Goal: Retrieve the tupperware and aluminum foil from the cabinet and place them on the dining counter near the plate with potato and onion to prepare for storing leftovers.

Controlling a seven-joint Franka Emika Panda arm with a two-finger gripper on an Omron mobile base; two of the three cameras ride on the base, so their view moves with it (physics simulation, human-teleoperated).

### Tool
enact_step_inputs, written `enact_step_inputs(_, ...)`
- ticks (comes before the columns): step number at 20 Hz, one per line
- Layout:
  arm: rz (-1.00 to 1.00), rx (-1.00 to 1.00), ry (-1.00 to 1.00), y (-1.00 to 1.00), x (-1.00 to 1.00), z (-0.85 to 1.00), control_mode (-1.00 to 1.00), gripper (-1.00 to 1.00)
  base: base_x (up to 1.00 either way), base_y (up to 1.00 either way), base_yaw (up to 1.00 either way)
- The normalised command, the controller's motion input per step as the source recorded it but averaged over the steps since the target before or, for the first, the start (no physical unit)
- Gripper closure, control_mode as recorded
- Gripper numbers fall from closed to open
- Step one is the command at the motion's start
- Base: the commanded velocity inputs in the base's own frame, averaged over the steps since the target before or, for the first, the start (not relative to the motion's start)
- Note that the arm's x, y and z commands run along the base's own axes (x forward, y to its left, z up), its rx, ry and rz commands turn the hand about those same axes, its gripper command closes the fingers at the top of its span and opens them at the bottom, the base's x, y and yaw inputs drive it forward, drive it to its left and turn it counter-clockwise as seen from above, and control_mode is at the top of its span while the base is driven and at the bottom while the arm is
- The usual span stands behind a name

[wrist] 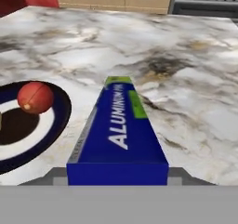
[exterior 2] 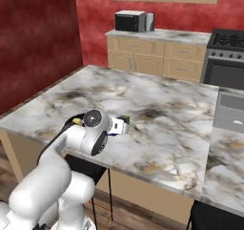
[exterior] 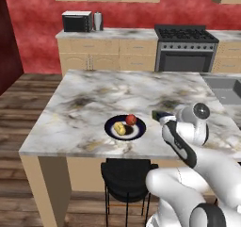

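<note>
My gripper (wrist: 118, 175) is shut on the aluminum foil (wrist: 118, 130), a long dark blue box with a green far end, held low over the dining counter (exterior: 84, 103). The box lies just right of the dark-rimmed plate (exterior: 109, 127) that carries a red onion (exterior: 131, 119) and a yellow potato (exterior: 120, 128). In the hand view the onion (wrist: 35, 97) and the plate's rim (wrist: 60, 121) are to the left of the box. From the right base view the foil's green end (exterior 2: 125, 120) sticks out past the hand (exterior 2: 116, 126). The tupperware is out of view.
A sink (exterior: 226, 88) is set into the counter at the right. A dark stool (exterior: 126, 174) stands under the near edge. Beyond are a stove (exterior: 184, 47), a microwave (exterior: 77, 21) on the wall counter, and a red wall.
</note>
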Motion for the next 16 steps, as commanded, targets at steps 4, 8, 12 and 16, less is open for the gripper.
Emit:
enact_step_inputs(4,0.06,0.00,0.20,0.42,0.25,-0.78,-1.00,1.00,0.00,0.00,0.00)
enact_step_inputs(8,0.01,0.00,0.19,0.46,0.25,-0.52,-1.00,-1.00,0.00,0.00,0.00)
enact_step_inputs(12,-0.02,0.00,0.06,-0.04,-0.08,0.39,-1.00,-1.00,0.00,0.00,0.00)
enact_step_inputs(16,-0.04,0.00,0.00,-0.08,-0.73,0.86,-1.00,-1.00,0.00,0.00,0.00)
